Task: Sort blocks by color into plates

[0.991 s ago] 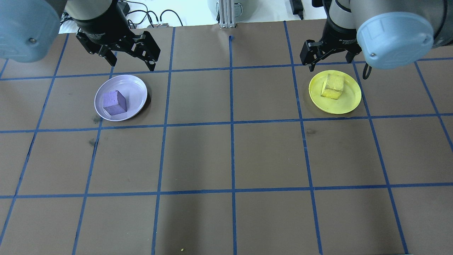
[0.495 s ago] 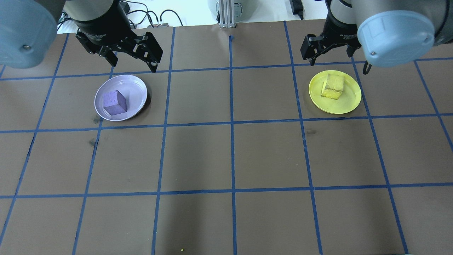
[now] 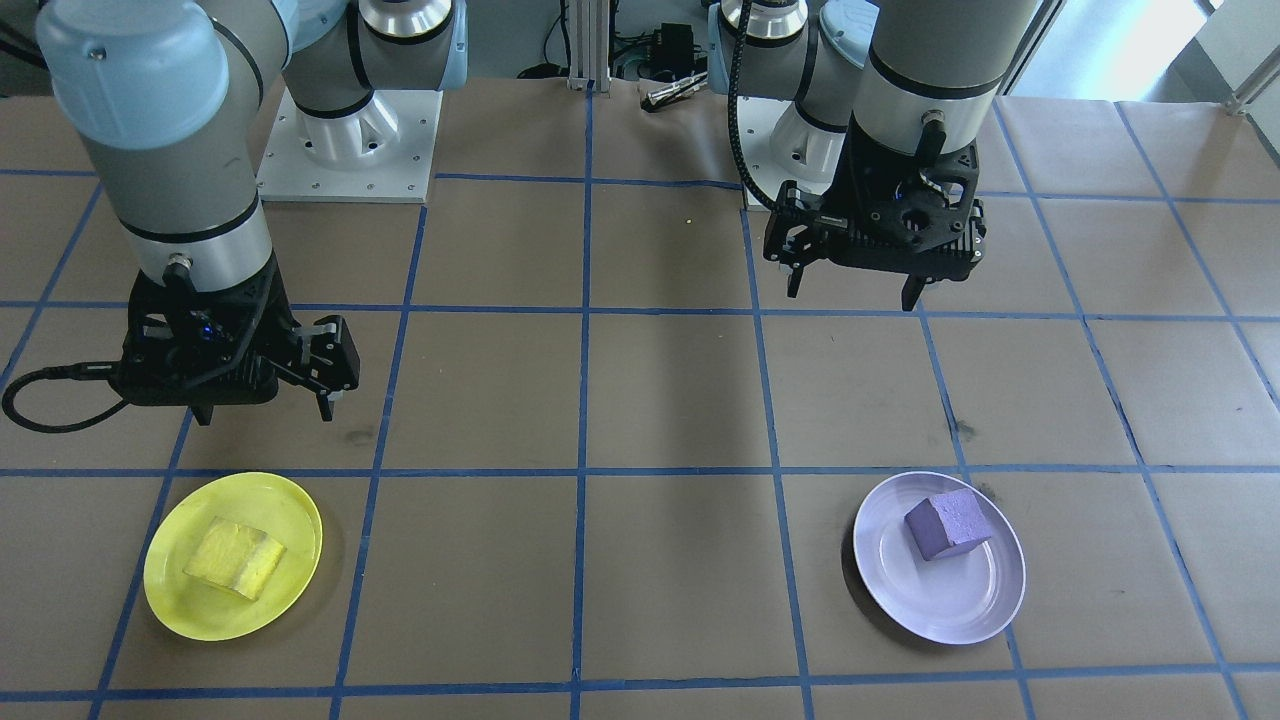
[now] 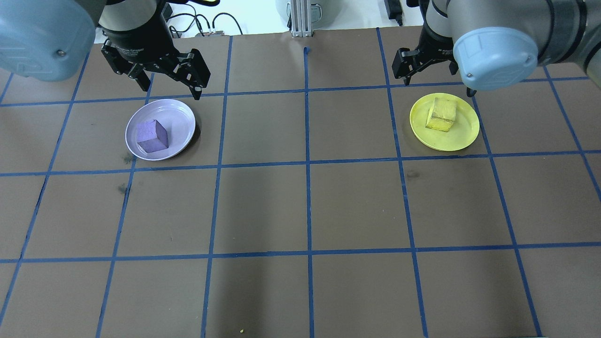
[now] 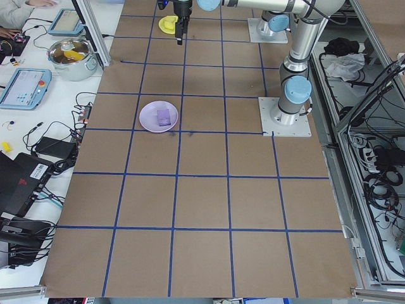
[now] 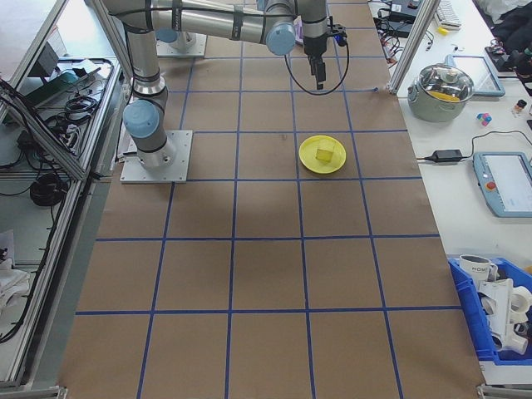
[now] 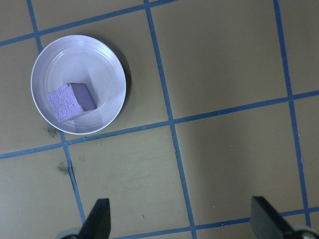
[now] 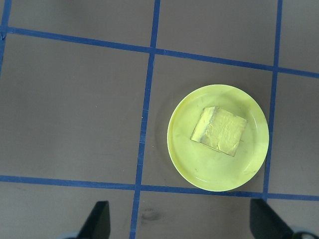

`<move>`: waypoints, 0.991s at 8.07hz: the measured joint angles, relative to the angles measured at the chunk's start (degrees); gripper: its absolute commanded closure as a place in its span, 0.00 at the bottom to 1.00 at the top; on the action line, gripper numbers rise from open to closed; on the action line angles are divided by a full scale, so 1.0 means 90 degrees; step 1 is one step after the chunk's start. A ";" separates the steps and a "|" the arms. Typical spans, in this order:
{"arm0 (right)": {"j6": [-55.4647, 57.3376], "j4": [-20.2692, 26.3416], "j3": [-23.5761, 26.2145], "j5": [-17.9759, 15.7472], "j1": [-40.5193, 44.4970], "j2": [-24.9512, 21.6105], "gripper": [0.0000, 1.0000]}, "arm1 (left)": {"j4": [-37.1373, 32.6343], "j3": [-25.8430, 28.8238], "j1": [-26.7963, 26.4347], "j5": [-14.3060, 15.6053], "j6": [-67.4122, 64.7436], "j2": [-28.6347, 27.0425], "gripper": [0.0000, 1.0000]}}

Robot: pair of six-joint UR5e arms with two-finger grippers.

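Front-facing view: purple block (image 3: 947, 523) sits inside lavender plate (image 3: 960, 600), toward its far rim; yellow block (image 3: 234, 557) sits in yellow plate (image 3: 170, 610). Left gripper (image 3: 852, 296) hangs above the table on the robot side of the lavender plate, jaws wide, empty. Right gripper (image 3: 262, 410) hangs likewise behind the yellow plate, jaws spread, empty.

Overhead view: 2 blocks, 2 plates, colours matched. Each plate lies clear of its own gripper; neither gripper is over a plate.

Left wrist view: lavender plate up and left of the fingertips (image 7: 97, 219), well apart; wide gap between the fingertips.

Right wrist view: yellow plate above and between the 2 tips, nothing held.

Judgement: sorting looks complete; no block left on the table; any coming move is retreat.
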 measured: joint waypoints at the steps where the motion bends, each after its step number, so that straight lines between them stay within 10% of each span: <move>1: -0.0032 -0.0020 0.0021 0.0000 -0.0001 0.0047 0.00 | 0.0001 -0.0020 0.0002 0.0014 -0.0003 0.0002 0.00; 8: -0.0042 -0.0047 -0.0057 -0.0034 -0.0023 -0.0080 0.00 | 0.0004 0.0010 0.0070 0.0001 -0.0005 0.0004 0.00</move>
